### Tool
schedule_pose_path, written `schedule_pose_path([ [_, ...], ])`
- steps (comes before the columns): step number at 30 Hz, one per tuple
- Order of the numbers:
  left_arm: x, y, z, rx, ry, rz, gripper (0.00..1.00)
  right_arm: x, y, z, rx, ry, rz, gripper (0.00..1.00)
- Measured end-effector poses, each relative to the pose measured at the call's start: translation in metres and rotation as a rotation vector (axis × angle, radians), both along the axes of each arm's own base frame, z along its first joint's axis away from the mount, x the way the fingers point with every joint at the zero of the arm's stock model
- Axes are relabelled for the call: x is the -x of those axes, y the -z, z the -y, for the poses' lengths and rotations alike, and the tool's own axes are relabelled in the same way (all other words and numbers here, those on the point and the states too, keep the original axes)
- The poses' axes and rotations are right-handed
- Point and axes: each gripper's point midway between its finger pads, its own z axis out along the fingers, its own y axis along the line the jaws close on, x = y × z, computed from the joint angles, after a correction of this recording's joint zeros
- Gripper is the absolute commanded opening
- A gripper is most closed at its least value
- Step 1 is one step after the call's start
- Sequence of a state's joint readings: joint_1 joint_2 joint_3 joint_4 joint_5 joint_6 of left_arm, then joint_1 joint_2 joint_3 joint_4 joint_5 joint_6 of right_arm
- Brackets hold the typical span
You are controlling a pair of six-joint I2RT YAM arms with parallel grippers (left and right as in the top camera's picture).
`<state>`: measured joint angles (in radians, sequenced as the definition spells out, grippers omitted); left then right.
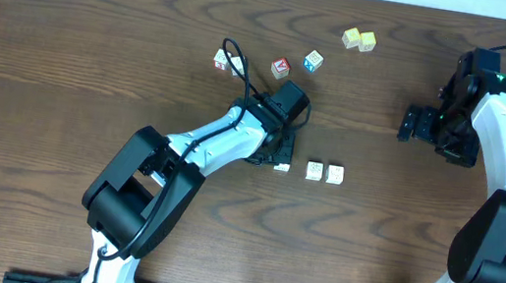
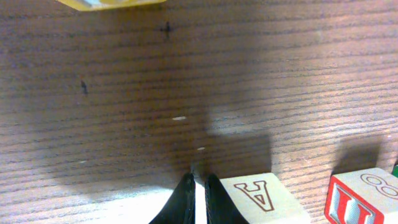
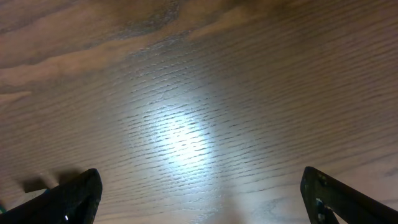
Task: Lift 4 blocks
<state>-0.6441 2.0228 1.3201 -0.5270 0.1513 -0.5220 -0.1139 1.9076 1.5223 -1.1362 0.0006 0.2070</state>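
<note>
The counter (image 1: pixel 71 27) is reached over by two arms. The right fingers (image 1: pixel 410 124) are spread wide over bare wood, well apart from every block. The left fingers (image 2: pixel 190 199) are closed, with nothing gripped. A lettered block (image 2: pixel 261 196) is seen just beside them. A second block (image 1: pixel 314 172) and a third block (image 1: pixel 335 175) are lined up past it. The fourth block (image 1: pixel 222 60) is set well apart.

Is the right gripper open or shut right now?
Open. In its wrist view the right gripper shows its fingers far apart at the lower corners, with only bare table between them.
</note>
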Motion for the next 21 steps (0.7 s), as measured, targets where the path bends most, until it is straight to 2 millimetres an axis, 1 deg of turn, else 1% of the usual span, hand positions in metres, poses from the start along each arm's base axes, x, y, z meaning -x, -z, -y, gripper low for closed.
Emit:
schedule_pose_path([
  [14,0.01,0.0,0.012,-0.001,0.045,0.002,0.09,0.0,0.0,0.0,0.0,0.0,0.0,0.99],
  [21,0.011,0.0,0.013,-0.003,0.057,0.004,0.09,0.0,0.0,0.0,0.0,0.0,0.0,0.99],
])
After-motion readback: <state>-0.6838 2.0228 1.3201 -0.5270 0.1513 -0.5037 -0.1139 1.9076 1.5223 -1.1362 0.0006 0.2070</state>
